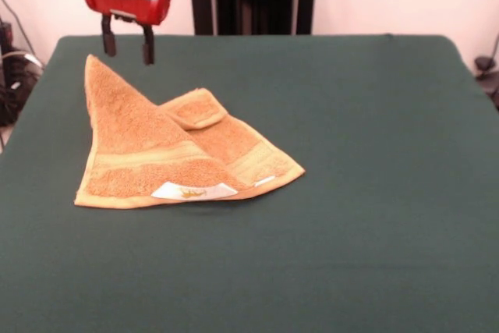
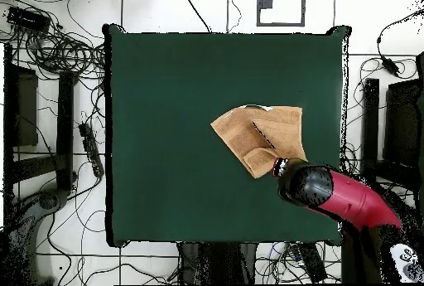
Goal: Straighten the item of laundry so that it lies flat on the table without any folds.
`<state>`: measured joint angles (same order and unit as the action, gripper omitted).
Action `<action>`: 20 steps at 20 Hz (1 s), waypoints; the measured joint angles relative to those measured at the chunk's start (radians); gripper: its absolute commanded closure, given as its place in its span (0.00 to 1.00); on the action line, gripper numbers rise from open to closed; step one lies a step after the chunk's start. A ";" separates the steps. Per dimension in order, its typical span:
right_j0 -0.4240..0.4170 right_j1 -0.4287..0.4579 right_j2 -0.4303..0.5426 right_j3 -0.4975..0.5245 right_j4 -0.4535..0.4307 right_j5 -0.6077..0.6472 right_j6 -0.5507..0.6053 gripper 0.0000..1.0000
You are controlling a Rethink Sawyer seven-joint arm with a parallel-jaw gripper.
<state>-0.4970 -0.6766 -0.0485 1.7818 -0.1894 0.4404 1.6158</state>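
In the front view the gripper (image 1: 125, 44) hangs jaws apart and empty just above the folded towel's (image 1: 171, 154) 11 o'clock corner, likely to pull it flat, while overhead the towel sits at the table's (image 2: 166, 133) 3 o'clock side.

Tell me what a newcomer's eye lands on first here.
The orange-tan towel, crumpled with a corner folded over, stands out against the dark green table; its white label faces the camera in the front view. Next comes the red end effector, open, hanging just above the towel's far pointed corner.
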 measured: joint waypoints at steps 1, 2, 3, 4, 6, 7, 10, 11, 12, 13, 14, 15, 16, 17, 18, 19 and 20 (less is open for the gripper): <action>0.007 0.001 0.000 0.000 0.000 0.000 0.000 0.00; 0.026 0.004 -0.002 -0.003 0.000 0.000 0.000 0.00; 0.033 0.006 -0.002 -0.004 0.001 0.000 0.000 0.00; 0.045 0.012 -0.002 -0.008 0.003 0.000 0.000 0.00; 0.074 0.024 -0.003 -0.017 0.008 0.000 0.000 0.00; 0.084 0.030 -0.004 -0.022 0.010 0.000 0.000 0.00; 0.117 0.052 -0.004 -0.041 0.019 0.000 0.000 0.00; 0.130 0.064 -0.005 -0.053 0.025 0.000 0.000 0.00; 0.142 0.078 -0.005 -0.069 0.031 0.002 0.000 0.00; 0.150 0.092 -0.004 -0.086 0.036 0.005 0.000 0.00; 0.153 0.102 -0.004 -0.099 0.040 0.008 0.000 0.00; 0.156 0.112 -0.004 -0.112 0.044 0.010 0.000 0.00; 0.157 0.122 -0.004 -0.128 0.048 0.015 0.000 0.00; 0.157 0.129 -0.004 -0.139 0.050 0.019 0.000 0.00; 0.157 0.135 -0.004 -0.149 0.052 0.023 0.000 0.00; 0.156 0.146 -0.004 -0.167 0.056 0.032 0.000 0.00; 0.155 0.153 -0.004 -0.179 0.059 0.039 0.000 0.00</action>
<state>-0.3419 -0.5239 -0.0528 1.6029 -0.1306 0.4793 1.6158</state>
